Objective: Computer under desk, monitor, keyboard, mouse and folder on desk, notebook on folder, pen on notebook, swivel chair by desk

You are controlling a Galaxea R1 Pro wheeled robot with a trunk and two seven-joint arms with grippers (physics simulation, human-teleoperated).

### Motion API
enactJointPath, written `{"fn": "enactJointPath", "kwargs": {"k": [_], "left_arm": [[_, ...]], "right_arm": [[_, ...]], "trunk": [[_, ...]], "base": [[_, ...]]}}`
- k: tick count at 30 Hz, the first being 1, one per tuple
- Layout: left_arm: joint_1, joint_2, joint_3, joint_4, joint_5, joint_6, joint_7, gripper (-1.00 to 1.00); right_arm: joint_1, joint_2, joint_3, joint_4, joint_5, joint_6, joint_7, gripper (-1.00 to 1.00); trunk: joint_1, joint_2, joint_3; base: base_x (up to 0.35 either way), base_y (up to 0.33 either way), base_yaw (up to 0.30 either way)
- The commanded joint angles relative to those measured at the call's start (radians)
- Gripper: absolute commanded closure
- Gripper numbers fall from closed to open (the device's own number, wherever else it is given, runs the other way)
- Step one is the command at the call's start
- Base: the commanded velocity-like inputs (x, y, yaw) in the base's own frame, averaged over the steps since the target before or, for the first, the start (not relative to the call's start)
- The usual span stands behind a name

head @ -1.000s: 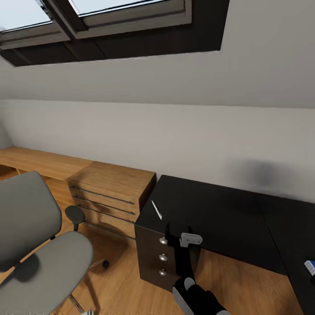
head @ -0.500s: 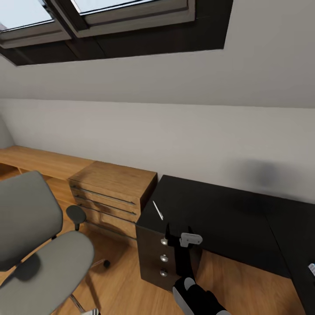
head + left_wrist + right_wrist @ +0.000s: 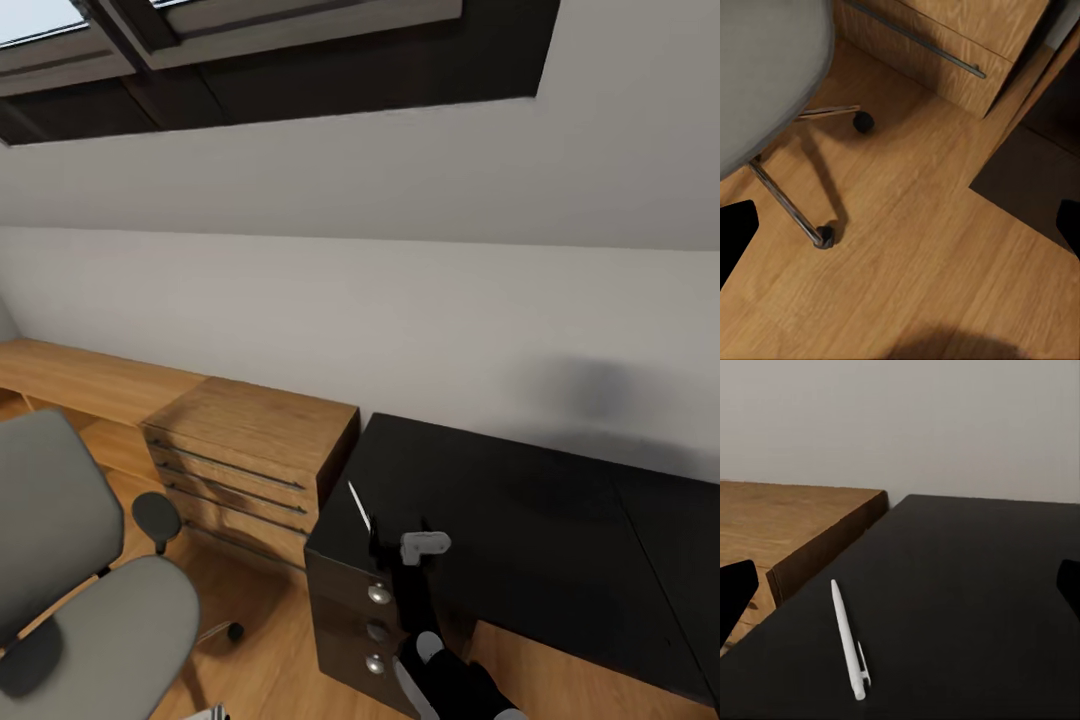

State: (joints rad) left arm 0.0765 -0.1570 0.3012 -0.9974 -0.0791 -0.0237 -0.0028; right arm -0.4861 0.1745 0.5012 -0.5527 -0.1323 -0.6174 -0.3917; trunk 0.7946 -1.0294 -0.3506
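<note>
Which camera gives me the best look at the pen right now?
The right wrist view: the pen lies whole and large on the black desk, clip end nearest the camera. The head view gives it as a thin white sliver near the desk's corner, just ahead of the right gripper.

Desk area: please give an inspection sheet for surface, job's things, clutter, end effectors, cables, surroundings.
Surface: desk, glossy black, drawer unit beneath.
Job's things: pen lies flat near the desk's corner; chair on the floor, apart from the desk.
Clutter: nothing seen.
End effectors: right end effector open, facing the pen, not touching; left end effector open over the floor.
Cables: nothing seen.
Surroundings: dresser beside the desk, white wall, skylight.
</note>
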Motion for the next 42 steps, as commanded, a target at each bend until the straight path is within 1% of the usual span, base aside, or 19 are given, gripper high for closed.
{"fn": "enactJointPath", "kwargs": {"k": [1,2,3,4,6,7,9,12,13,14,15,17,19,20,21,23,24,33,42], "left_arm": [[0.000,-0.001,0.003,-0.001,-0.008,-0.002,0.000,-1.00],[0.000,-0.001,0.003,-0.001,-0.008,-0.002,0.000,-1.00],[0.000,-0.001,0.003,-0.001,-0.008,-0.002,0.000,-1.00],[0.000,-0.001,0.003,-0.001,-0.008,-0.002,0.000,-1.00],[0.000,-0.001,0.003,-0.001,-0.008,-0.002,0.000,-1.00],[0.000,-0.001,0.003,-0.001,-0.008,-0.002,0.000,-1.00],[0.000,-0.001,0.003,-0.001,-0.008,-0.002,0.000,-1.00],[0.000,-0.001,0.003,-0.001,-0.007,-0.003,-0.001,-1.00],[0.000,0.000,0.003,-0.004,-0.007,-0.005,-0.001,-1.00],[0.000,0.000,0.003,-0.008,-0.007,-0.006,-0.002,-1.00],[0.000,0.000,0.003,-0.011,-0.007,-0.009,-0.003,-1.00],[0.030,0.000,0.005,-0.088,-0.003,-0.058,-0.006,-1.00],[0.054,0.000,0.007,-0.139,0.000,-0.076,-0.007,-1.00],[0.101,0.001,0.008,-0.226,0.021,-0.090,-0.009,-1.00],[0.174,0.004,0.011,-0.339,0.117,-0.079,-0.011,-1.00],[0.188,0.006,0.017,-0.360,0.145,-0.042,-0.011,-1.00],[0.191,0.006,0.020,-0.365,0.151,-0.027,-0.011,-1.00],[0.195,0.007,0.022,-0.369,0.157,-0.012,-0.010,-1.00],[0.195,0.007,0.022,-0.369,0.157,-0.012,-0.008,-1.00]], "right_arm": [[-0.002,0.000,0.006,0.000,-0.003,0.026,-0.003,-1.00],[-0.002,0.000,0.006,-0.003,0.007,0.094,-0.002,-1.00],[-0.002,0.000,0.006,-0.005,0.011,0.131,-0.001,-1.00],[-0.003,0.000,0.006,-0.011,0.016,0.206,0.000,-1.00],[-0.004,0.000,0.005,-0.022,0.020,0.281,0.003,-1.00],[-0.005,0.000,0.005,-0.034,0.022,0.352,0.008,-1.00],[-0.008,0.000,0.005,-0.048,0.024,0.420,0.016,-1.00],[-0.026,0.000,0.005,-0.076,0.026,0.604,0.040,-1.00],[-0.050,0.000,0.004,-0.082,0.023,0.721,0.049,-1.00],[-0.063,0.000,0.004,-0.084,0.022,0.773,0.054,-1.00],[-0.069,0.000,0.004,-0.084,0.021,0.796,0.056,-1.00],[-0.086,0.000,0.003,-0.086,0.020,0.888,0.116,-1.00],[-0.090,0.000,0.002,-0.087,0.021,0.919,0.147,-1.00],[-0.094,0.000,0.001,-0.092,0.021,0.946,0.178,-1.00],[-0.097,0.000,-0.005,-0.114,0.020,0.966,0.204,-1.00],[-0.098,0.000,-0.021,-0.120,0.014,0.966,0.209,-1.00],[-0.098,0.000,-0.029,-0.124,0.011,0.965,0.211,-1.00],[-0.098,0.000,-0.035,-0.150,0.013,0.961,0.210,-1.00],[-0.098,0.000,-0.033,-0.153,0.017,0.947,0.215,-1.00]], "trunk": [[0.000,-0.001,-0.001],[0.000,-0.001,-0.001],[0.000,-0.001,-0.001],[0.000,-0.001,-0.001],[0.000,-0.001,-0.001],[0.000,-0.001,-0.001],[0.000,-0.001,-0.001],[0.000,-0.001,-0.001],[0.000,-0.001,-0.001],[0.000,-0.001,-0.001],[0.000,-0.001,-0.001],[0.000,-0.001,-0.001],[0.000,-0.001,-0.001],[0.000,-0.001,-0.001],[0.000,-0.001,-0.001],[0.000,-0.001,-0.001],[0.000,-0.001,-0.001],[0.000,-0.001,-0.001],[0.000,-0.001,-0.001]], "base": [[0.168,0.000,0.000],[0.145,0.000,0.000],[0.125,0.000,0.000],[0.080,0.000,0.000],[0.057,0.000,0.000],[0.033,0.000,0.000],[0.024,0.000,0.000],[0.009,0.000,0.000],[0.002,0.000,0.000],[0.001,0.000,0.000],[0.001,0.000,0.000],[0.000,0.000,0.000],[0.000,0.000,0.000],[0.000,0.000,0.000],[0.000,0.000,0.000],[0.000,0.000,0.000],[0.000,0.000,0.000],[0.000,0.000,0.012],[0.000,0.000,0.181]]}}
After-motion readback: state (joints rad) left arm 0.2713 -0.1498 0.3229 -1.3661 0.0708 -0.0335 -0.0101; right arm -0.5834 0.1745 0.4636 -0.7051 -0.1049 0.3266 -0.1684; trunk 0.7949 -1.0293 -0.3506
